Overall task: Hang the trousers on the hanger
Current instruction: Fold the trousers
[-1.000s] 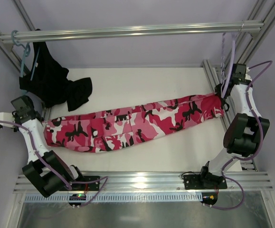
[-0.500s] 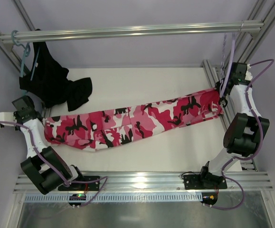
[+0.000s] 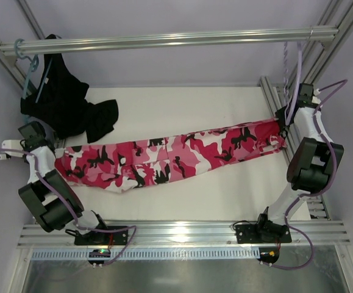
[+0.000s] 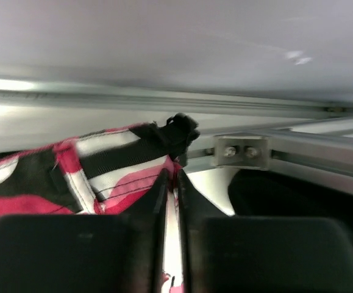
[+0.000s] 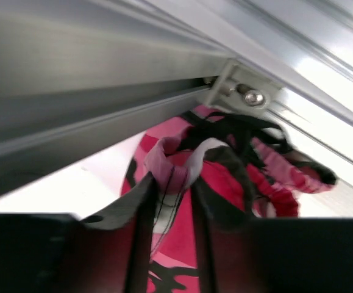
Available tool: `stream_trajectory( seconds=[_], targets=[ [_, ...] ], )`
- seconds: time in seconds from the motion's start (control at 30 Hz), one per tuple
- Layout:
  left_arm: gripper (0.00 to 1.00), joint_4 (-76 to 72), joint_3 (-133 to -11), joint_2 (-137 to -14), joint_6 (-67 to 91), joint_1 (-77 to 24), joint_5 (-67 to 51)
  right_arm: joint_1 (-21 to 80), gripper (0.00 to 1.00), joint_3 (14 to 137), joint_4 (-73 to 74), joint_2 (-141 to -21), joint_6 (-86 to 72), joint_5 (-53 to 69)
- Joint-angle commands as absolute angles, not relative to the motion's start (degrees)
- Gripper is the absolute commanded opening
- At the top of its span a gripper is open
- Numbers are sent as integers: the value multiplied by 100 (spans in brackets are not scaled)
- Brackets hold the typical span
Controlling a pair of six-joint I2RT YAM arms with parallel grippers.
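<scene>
Overhead view of two robot arms holding the trousers [image 3: 164, 159] stretched across the white table [image 3: 182, 107], from its left edge to its right edge. The middle sags toward the near side. The left pincer [image 4: 170, 183] is nearly closed on the wider end of the trousers, beside a black strap, at the left edge. The right pincer [image 5: 171, 189] is at the right edge, up against the metal frame. Its fingers stand a little apart with the narrower end bunched between them, and the cloth appears held, though how firmly cannot be told. The hanger [image 3: 300, 64], thin and pale, looks to be hanging by its hook from the overhead rail [image 3: 164, 39] above the far right corner, just beyond the right arm. A black garment [image 3: 72, 110] hangs on a teal hanger [image 3: 30, 67] at the far left corner. The step in hand seems to be spreading and straightening the trousers, which are not yet on the hanger. The next move likely calls for carrying one end to the far right corner and draping it over the hanger's bar while the other arm keeps the cloth taut. Compared with a second earlier, the left arm has shifted a little toward the far side, and the trousers' left end is about where it was. The garment now looks narrower and flatter, and the right arm has barely shifted.
</scene>
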State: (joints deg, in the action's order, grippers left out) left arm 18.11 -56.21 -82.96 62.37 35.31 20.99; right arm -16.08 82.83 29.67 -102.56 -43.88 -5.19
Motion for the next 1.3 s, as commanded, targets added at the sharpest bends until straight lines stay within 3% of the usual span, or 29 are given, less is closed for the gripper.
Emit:
stream_trajectory(
  seconds=[0.0, 0.03, 0.07, 0.17, 0.27, 0.43, 0.73, 0.8, 0.87, 1.17, 1.27],
  targets=[
    [14, 766, -5660, -8157, 5994, 3595, 2163, -1477, 35, 8552, 2566, -10257, -4078, -589],
    [23, 747, -5660, -8148, 5994, 3603, 2101, -1485, 39, 8560, 2610, -10239, -4035, -571],
    [40, 747, -5660, -8130, 5968, 3595, 1935, -1485, 44, 8595, 2654, -10178, -4017, -563],
    [63, 931, -5678, -7998, 5959, 3542, 1758, -1485, 51, 8552, 2856, -9968, -3920, -615],
    [72, 1650, -5993, -7937, 5854, 3446, 1828, -1512, 55, 8534, 3268, -9774, -3885, -852],
    [76, 2784, -6372, -7805, 5432, 3059, 2267, -1565, 57, 8333, 4077, -9308, -4042, -1124],
    [76, 3401, -5617, -7120, 5211, 2048, 2215, -1591, 57, 6997, 4614, -8079, -3982, -1477],
    [79, 3358, -5520, -6927, 5212, 1882, 2162, -1608, 57, 6690, 4667, -7885, -3920, -1381],
    [90, 3628, -5607, -6847, 5194, 1820, 2075, -1600, 57, 6339, 4658, -7552, -3788, -1284],
    [90, 4042, -5361, -5960, 5423, 1433, 1644, -1600, 56, 5458, 4395, -6733, -3507, -677],
    [88, 4017, -5317, -5845, 5239, 889, 1503, -1600, 55, 5170, 4307, -6505, -3489, -493]
  ],
)
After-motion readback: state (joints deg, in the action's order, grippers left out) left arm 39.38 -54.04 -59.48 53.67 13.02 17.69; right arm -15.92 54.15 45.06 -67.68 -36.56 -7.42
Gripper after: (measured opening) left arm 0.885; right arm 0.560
